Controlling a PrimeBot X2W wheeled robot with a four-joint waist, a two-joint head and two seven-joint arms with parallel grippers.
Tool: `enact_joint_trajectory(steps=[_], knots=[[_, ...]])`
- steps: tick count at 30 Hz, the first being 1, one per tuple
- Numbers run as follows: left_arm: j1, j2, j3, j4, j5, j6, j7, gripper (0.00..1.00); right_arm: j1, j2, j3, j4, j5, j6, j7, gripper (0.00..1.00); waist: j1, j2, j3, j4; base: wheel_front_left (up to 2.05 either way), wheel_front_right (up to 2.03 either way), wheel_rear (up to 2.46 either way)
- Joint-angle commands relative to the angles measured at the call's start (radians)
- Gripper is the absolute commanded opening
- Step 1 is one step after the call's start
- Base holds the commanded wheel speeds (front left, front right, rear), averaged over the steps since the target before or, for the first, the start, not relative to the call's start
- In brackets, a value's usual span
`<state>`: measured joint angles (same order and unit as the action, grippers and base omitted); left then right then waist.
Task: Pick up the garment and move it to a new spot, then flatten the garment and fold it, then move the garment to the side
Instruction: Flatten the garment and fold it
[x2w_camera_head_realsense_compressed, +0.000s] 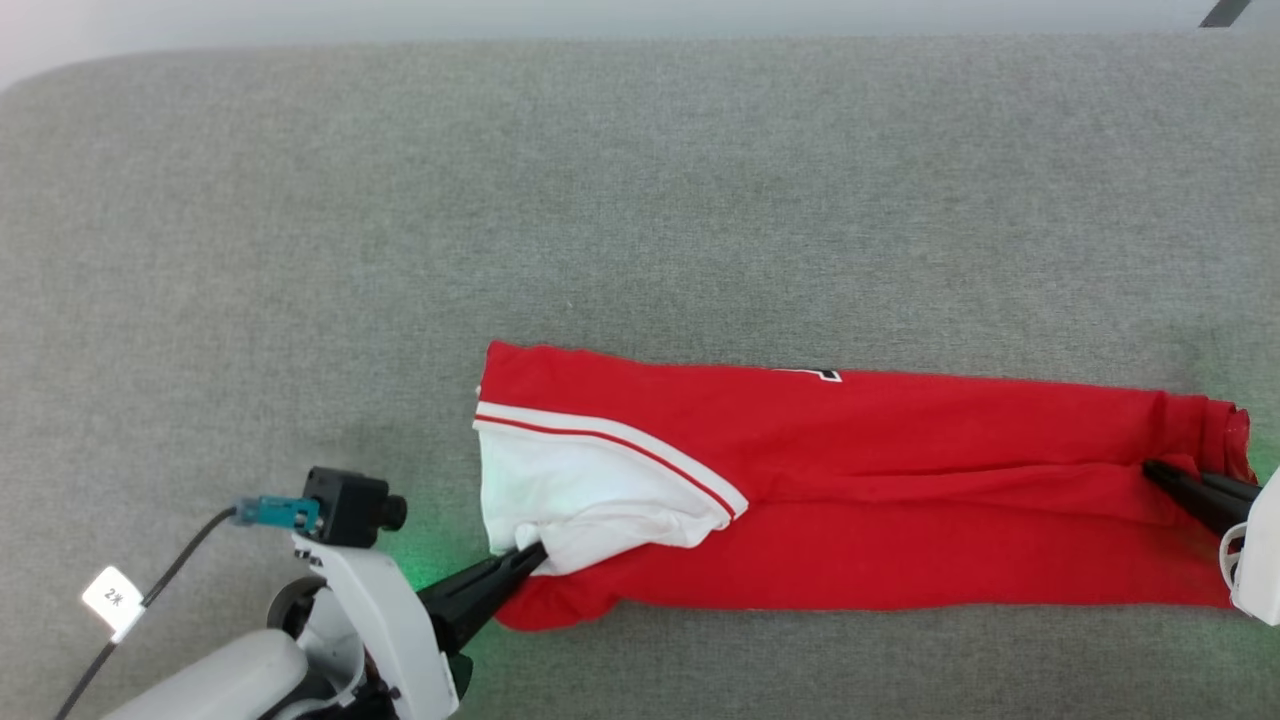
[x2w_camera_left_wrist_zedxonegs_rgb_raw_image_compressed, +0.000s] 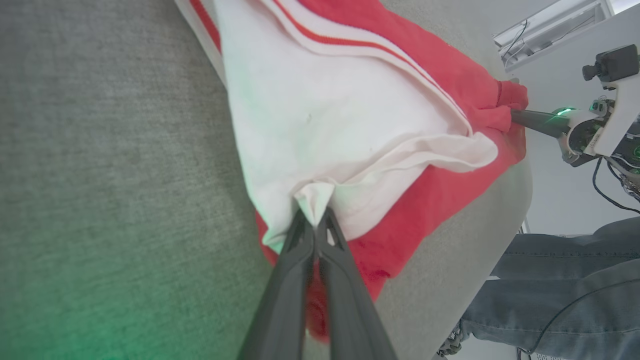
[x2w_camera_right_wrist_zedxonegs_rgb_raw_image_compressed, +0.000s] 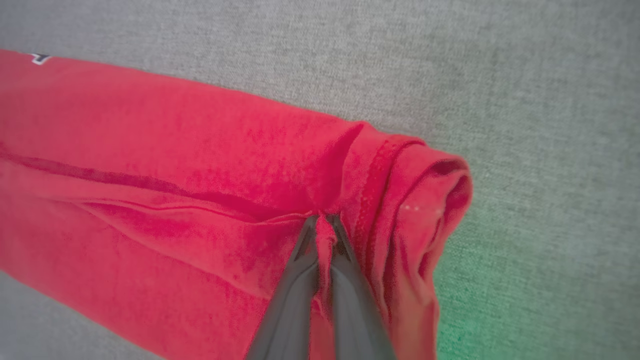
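Left gripper (x2w_camera_head_realsense_compressed: 535, 557), in the head view, is pinching shut on the white sleeve end of the red basketball jersey with white short sleeves (x2w_camera_head_realsense_compressed: 880, 490), while the right gripper (x2w_camera_head_realsense_compressed: 1160, 470) is nipping its red hem end. The jersey is lying as a long folded band stretching left to right between them on the grey woven cloth surface (x2w_camera_head_realsense_compressed: 600, 200). Left wrist view: fingers are squeezing a white sleeve fold. Right wrist view: fingers are clamping a red pleat beside the rolled hem.
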<state>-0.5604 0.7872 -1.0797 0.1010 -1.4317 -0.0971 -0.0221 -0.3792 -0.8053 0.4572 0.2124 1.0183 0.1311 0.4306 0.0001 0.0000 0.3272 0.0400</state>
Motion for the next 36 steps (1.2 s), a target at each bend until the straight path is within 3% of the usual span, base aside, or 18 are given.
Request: enact_joint_trajectory(steps=[1, 3, 5, 6, 7, 9, 10, 15, 19, 26, 36], knots=[[-0.010, -0.010, -0.001, 0.019, 0.004, -0.009, -0.004, 0.00, -0.004, 0.012, 0.007, 0.012, -0.014, -0.001, -0.005, 0.00, -0.0001, 0.0000, 0.003, 0.004, 0.00, 0.00, 0.00], [-0.017, -0.026, 0.002, 0.046, 0.001, -0.017, -0.011, 0.00, -0.010, 0.018, 0.010, 0.020, -0.014, -0.001, -0.011, 0.02, -0.0001, 0.0000, 0.002, 0.005, 0.00, 0.00, 0.00], [-0.022, -0.033, 0.005, 0.062, 0.004, -0.021, -0.020, 0.22, -0.012, 0.016, 0.011, 0.021, -0.013, -0.001, -0.020, 0.45, -0.0001, 0.0000, -0.007, 0.007, 0.00, 0.00, 0.00], [-0.022, -0.035, 0.007, 0.067, 0.005, -0.024, -0.027, 0.34, -0.011, 0.015, 0.008, 0.020, -0.010, -0.001, -0.026, 0.88, -0.0001, 0.0000, -0.013, 0.008, 0.00, 0.00, 0.00], [-0.019, -0.036, 0.009, 0.067, 0.005, -0.025, -0.035, 0.44, -0.009, 0.014, 0.001, 0.020, -0.004, -0.001, -0.032, 1.00, -0.0001, 0.0000, -0.021, 0.009, 0.00, 0.00, 0.00], [-0.006, -0.036, 0.015, 0.062, -0.002, -0.029, -0.055, 0.89, 0.001, 0.008, -0.010, 0.018, 0.004, -0.001, -0.040, 1.00, -0.0001, 0.0000, -0.037, 0.012, 0.00, 0.00, 0.00], [0.002, -0.033, 0.019, 0.058, -0.004, -0.029, -0.067, 1.00, 0.007, 0.003, -0.014, 0.015, 0.006, -0.001, -0.043, 1.00, -0.0001, 0.0000, -0.046, 0.014, 0.00, 0.00, 0.00], [0.048, -0.023, 0.059, 0.026, -0.026, -0.028, -0.158, 1.00, 0.047, -0.028, -0.053, 0.007, 0.042, -0.001, -0.055, 1.00, -0.0001, 0.0000, -0.084, 0.033, 0.00, 0.00, 0.00], [0.103, -0.027, 0.096, 0.029, -0.014, 0.013, -0.219, 1.00, 0.097, -0.049, -0.090, 0.027, 0.075, -0.001, -0.063, 1.00, -0.0001, 0.0000, -0.121, 0.057, 0.00, 0.00, 0.00], [0.222, -0.097, 0.219, 0.076, 0.031, 0.051, -0.242, 1.00, 0.189, -0.062, -0.151, 0.090, 0.123, -0.001, -0.067, 1.00, -0.0001, 0.0000, -0.163, 0.106, 0.00, 0.00, 0.00], [0.351, -0.175, 0.405, 0.126, 0.184, 0.055, -0.241, 1.00, 0.234, -0.051, -0.191, 0.140, 0.135, -0.001, -0.025, 1.00, -0.0001, 0.0000, -0.176, 0.126, 0.00, 0.00, 0.00]])
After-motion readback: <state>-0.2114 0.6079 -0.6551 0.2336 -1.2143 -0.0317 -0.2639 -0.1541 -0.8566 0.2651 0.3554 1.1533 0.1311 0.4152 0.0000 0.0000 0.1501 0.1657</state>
